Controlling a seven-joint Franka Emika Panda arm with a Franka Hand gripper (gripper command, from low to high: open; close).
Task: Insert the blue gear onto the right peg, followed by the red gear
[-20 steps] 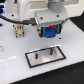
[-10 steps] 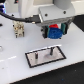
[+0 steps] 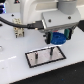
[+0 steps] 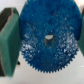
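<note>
Now hand [image 3: 58,39] clamps blue gear [image 4: 47,39] (teeth against both pads).

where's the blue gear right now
The blue gear is held in the end effector, above the grey plate near its edge on the exterior view's right; in the wrist view it fills the frame between the fingers.

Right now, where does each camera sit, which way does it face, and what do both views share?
Exterior view: off the arm, raised, looking down at the white table and grey black-framed rectangular plate; white arm and tool show.
Wrist view: on the wrist, facing the large bright-blue round plastic gear; green fingers show.
Shared: the gear and the tool.
</note>
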